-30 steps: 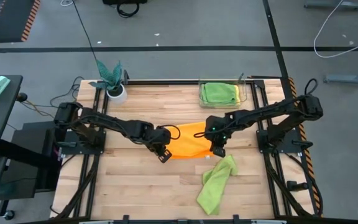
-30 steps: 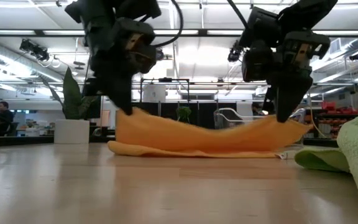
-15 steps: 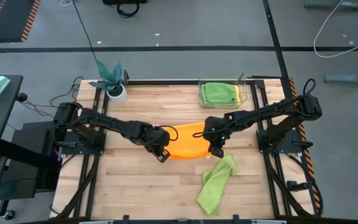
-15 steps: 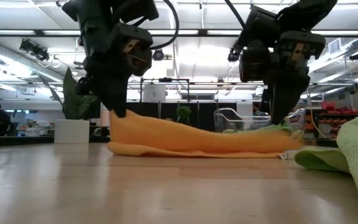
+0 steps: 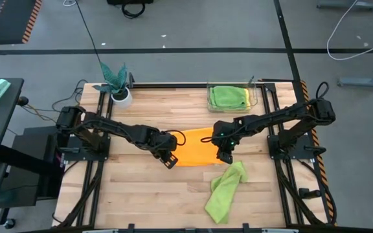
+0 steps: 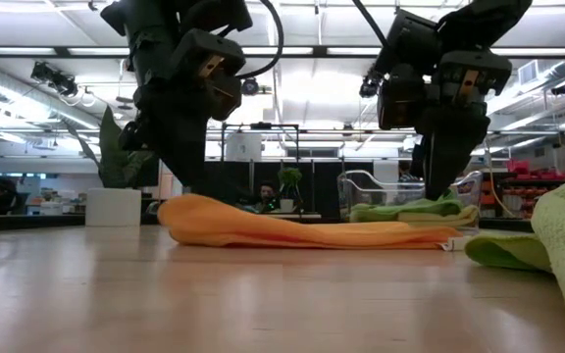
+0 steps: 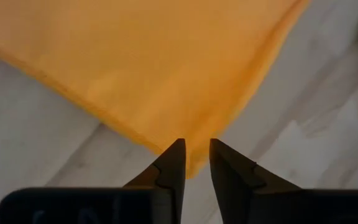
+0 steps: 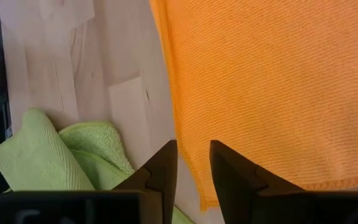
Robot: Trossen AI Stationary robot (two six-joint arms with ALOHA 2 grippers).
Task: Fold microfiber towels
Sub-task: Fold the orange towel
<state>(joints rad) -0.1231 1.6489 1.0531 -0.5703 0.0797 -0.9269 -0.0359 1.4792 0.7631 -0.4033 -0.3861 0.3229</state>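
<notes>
- Orange towel [image 5: 194, 148] lies flat mid-worktop, folded once.
- Left gripper [image 5: 171, 159] and right gripper [image 5: 223, 155] hover over its near corners, jaws parted, holding nothing.
- Soft, limp cloth; best pinched at corners.

Wooden table [image 5: 141, 188] with orange towel [image 5: 195, 147]

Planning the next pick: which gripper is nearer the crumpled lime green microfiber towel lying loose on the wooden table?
Right. The right gripper hangs close beside the crumpled lime green towel; the left gripper is farther, across the orange towel.
</notes>
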